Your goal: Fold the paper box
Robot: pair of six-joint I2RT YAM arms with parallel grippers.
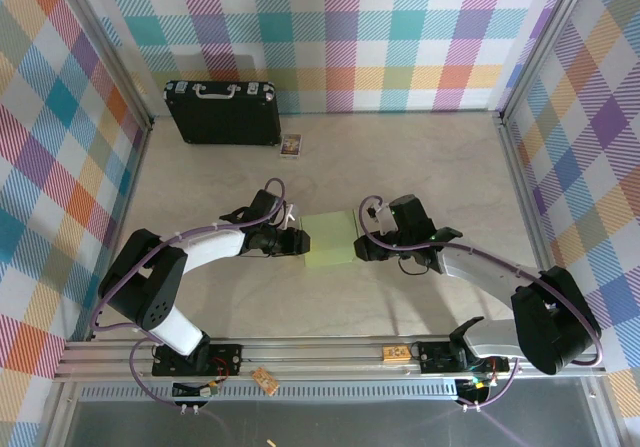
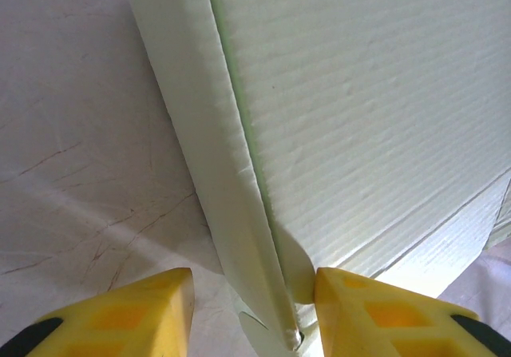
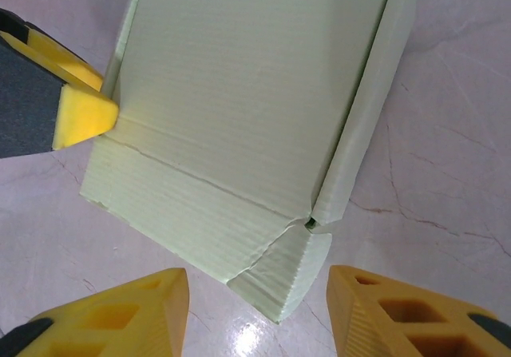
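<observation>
Left hand (image 1: 298, 239) and right hand (image 1: 358, 250) flank the box (image 1: 330, 239) at centre; bare worktop (image 1: 440, 157) lies open beyond; case (image 1: 222, 113) and card (image 1: 291, 145) occupy the far-left corner.

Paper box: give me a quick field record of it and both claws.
object: pale light-green corrugated card paper box
state: partly folded, gap at one corner
location: pale tabletop, between the claws
left claw: open, straddling a box edge
right claw: open, astride a box corner
other: black briefcase by back wall

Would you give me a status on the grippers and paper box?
Left gripper open, astride paper box flap. Right gripper open at its corner. Box nearly closed. Black case well clear.
</observation>
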